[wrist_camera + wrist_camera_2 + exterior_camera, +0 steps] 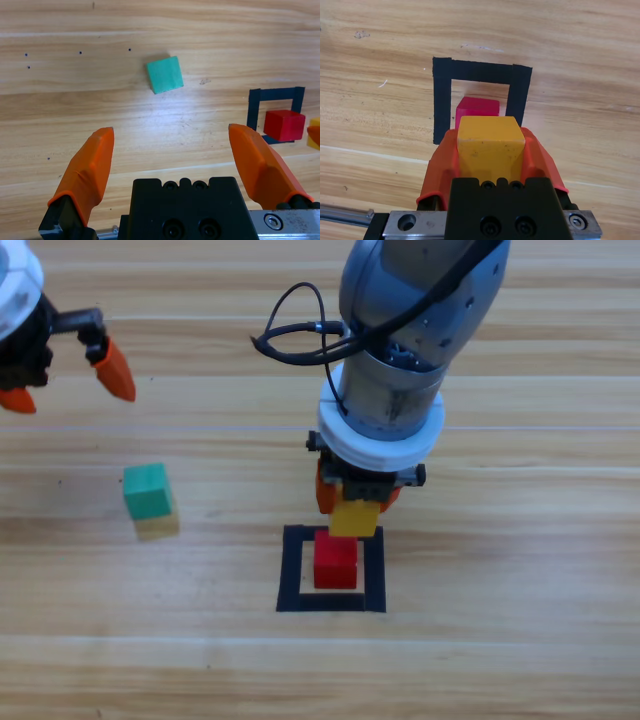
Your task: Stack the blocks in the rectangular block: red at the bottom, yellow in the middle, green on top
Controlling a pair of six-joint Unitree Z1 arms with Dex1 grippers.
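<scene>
The right gripper (352, 502) pinches the yellow cube (354, 518) between its two orange jaws, one on each opposite side face, and holds it just at the 12 o'clock edge of the red cube (336, 560), not yet squarely over it. The red cube sits inside the black tape square (293, 570), towards its 6 o'clock side. The green cube (147, 489) lies well apart on the wooden table (520, 640), at about 9 o'clock from the square. The left gripper (70, 375) waits at the 10 o'clock corner of the high view, jaws spread wide and empty. All three cubes look small, rigid and light, with flat matte faces, so a modest squeeze on two parallel sides should hold them without slip or damage. The likely trouble is balance: a light cube set off-centre may topple or nudge the red one. The green cube sits slightly turned against the table's grain, so the jaws should probably line up with its flat faces, not its corners.
</scene>
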